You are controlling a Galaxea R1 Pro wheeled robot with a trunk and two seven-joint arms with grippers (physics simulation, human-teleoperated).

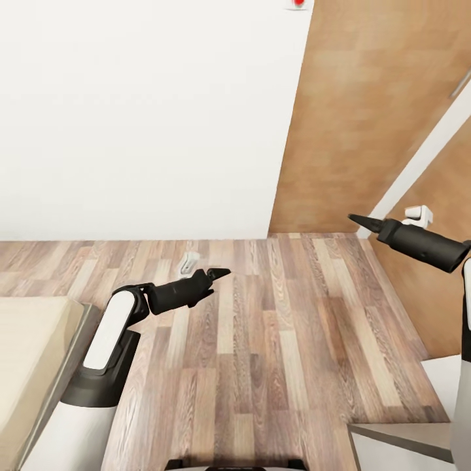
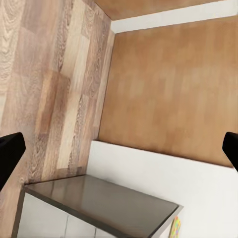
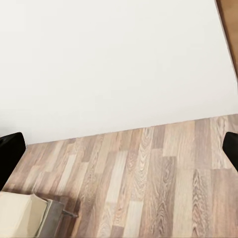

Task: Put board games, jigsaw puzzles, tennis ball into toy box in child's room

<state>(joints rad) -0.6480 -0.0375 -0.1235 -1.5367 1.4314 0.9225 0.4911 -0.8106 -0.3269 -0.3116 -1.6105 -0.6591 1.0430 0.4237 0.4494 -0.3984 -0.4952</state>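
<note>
Nearest, worktop (image 1: 399, 435): a grey corner showed low at the right of the head view; in the left wrist view a sliver of multicoloured jigsaw puzzle (image 2: 175, 228) lay at its edge.
Bed (image 1: 29, 366): beige, low at the left, over the wood plank floor (image 1: 261, 340).
Left hand (image 1: 219, 273): held nothing above the floor, fingers (image 2: 10, 153) spread wide apart.
Right hand (image 1: 356, 219): held nothing, fingers (image 3: 10, 151) spread wide apart.
Farthest: a white wall (image 1: 144, 118) and a brown wooden door (image 1: 366, 111).
</note>
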